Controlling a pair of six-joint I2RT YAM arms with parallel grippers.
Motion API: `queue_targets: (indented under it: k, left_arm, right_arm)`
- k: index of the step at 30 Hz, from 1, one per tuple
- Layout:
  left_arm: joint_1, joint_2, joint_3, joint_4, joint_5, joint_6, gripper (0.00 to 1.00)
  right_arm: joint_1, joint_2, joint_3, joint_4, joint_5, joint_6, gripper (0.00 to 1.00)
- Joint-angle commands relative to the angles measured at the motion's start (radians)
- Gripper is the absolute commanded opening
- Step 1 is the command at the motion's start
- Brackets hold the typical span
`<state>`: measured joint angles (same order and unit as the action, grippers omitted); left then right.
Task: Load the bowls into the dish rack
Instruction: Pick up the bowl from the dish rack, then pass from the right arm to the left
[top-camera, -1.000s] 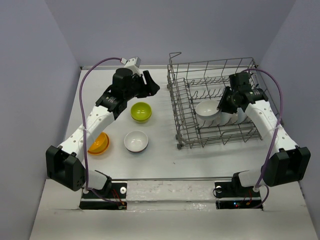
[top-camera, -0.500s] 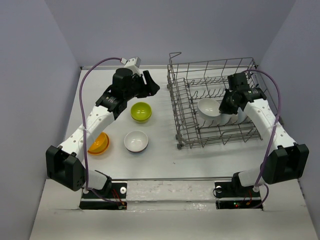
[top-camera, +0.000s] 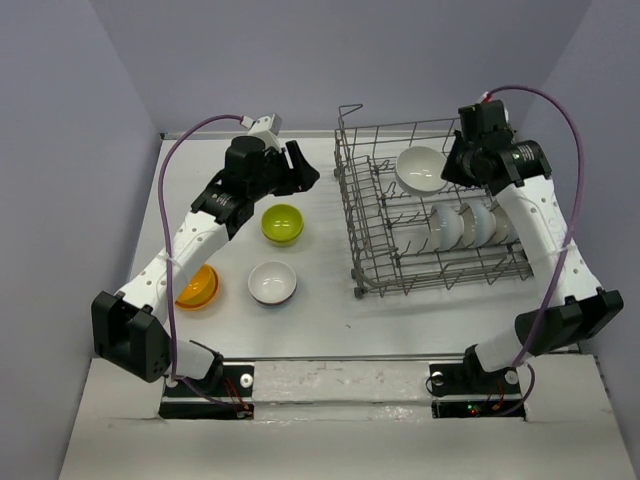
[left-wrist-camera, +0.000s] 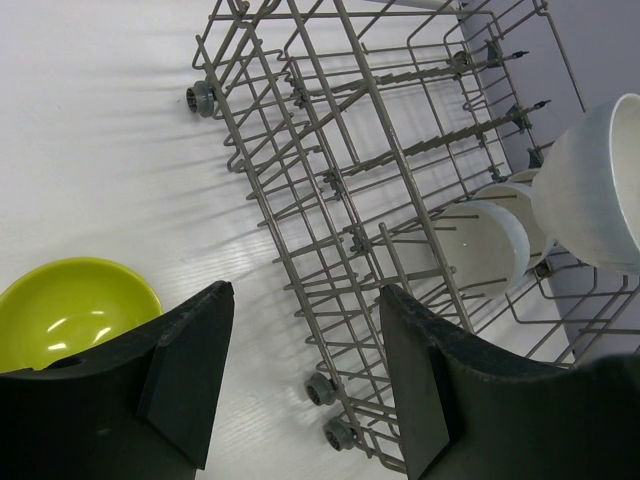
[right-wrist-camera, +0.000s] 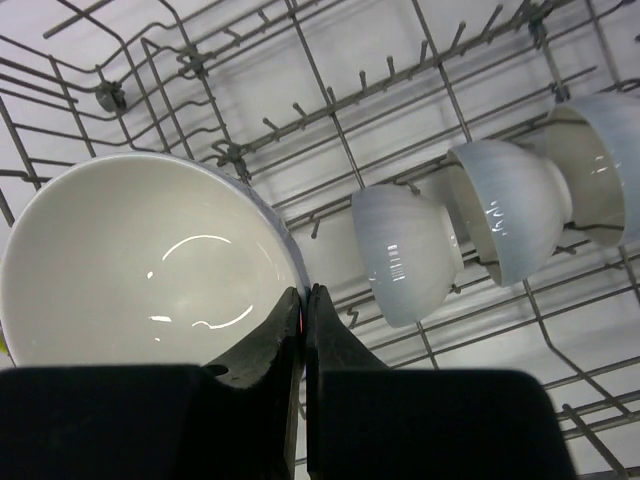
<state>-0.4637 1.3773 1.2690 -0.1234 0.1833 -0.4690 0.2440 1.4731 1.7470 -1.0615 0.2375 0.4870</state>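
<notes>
my right hand (right-wrist-camera: 302, 295) is pinched shut on the rim of a white bowl (right-wrist-camera: 140, 260), held above the dish rack (top-camera: 390, 255)'s far rows. next, i reckon, tilt it and lower it between free tines. left hand (left-wrist-camera: 305, 300) hangs wide by the lime bowl (left-wrist-camera: 75, 305).

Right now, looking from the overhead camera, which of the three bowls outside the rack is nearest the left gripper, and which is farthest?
1. Lime green bowl, just in front of the left gripper.
2. White bowl, further toward the near edge.
3. Orange bowl, off to the left side.
</notes>
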Motion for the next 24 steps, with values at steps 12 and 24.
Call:
queue_targets:
  k: [12,24]
  left_arm:
    - [-0.006,-0.049,-0.014,0.028,-0.005,0.015,0.69]
    - [-0.004,-0.046,-0.022,0.039,0.004,0.012,0.69]
  right_arm:
    - [0.468,0.214,0.262,-0.229,1.085,-0.146,0.01]
    - [0.517,0.089,-0.058,0.337,1.487,-0.771,0.01]
